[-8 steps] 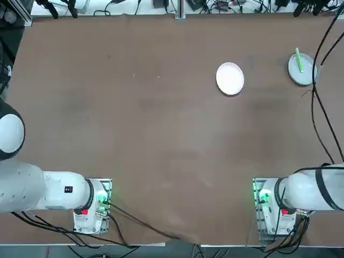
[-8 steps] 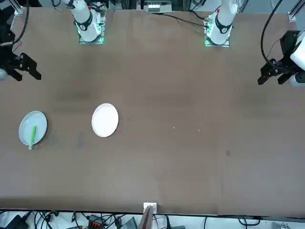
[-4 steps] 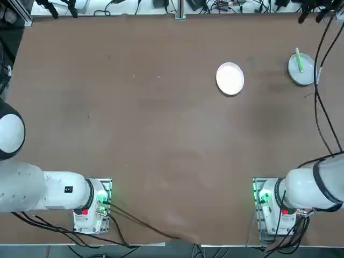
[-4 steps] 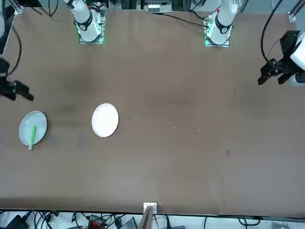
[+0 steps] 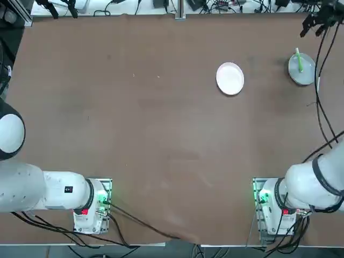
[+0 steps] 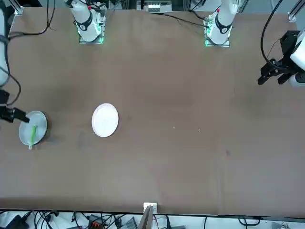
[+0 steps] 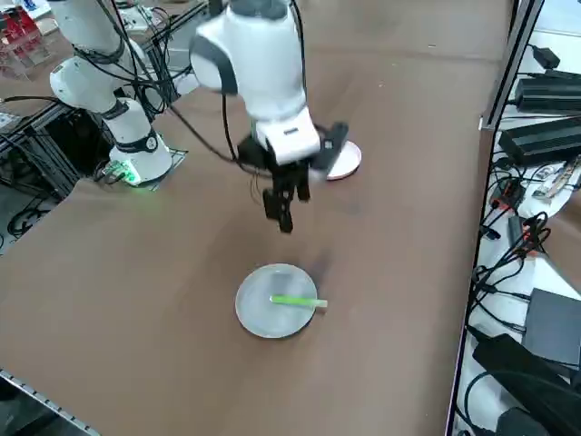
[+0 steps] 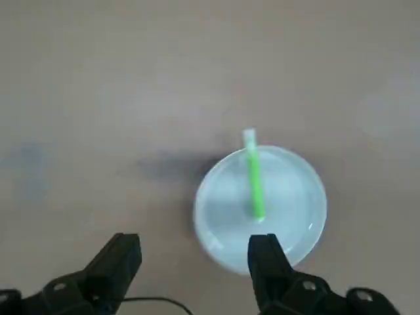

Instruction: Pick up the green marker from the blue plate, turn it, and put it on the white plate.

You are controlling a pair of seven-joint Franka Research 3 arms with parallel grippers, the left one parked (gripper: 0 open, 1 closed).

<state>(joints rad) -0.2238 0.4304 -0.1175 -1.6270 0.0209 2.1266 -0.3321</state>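
Right gripper (image 8: pixel 190 262) hangs above the counter (image 5: pixel 161 118) beside the blue plate (image 8: pixel 292 226), fingers (image 8: pixel 121 259) spread and empty, apparently lining up on the green marker (image 8: pixel 253 177), which lies across that plate, one end overhanging its rim; the white plate (image 5: pixel 230 78) stands well apart.

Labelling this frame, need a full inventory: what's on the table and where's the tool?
green marker: 1, bright light green, lying on the blue plate, one end sticking out past the rim
blue plate: 1, pale grey-blue, far right area of the table
white plate: 1, bright white, bare, to the left of the blue plate, apart from it
table: 1, brown
right tool: 1, black fingers, open, hanging above the table beside the blue plate, touching nothing
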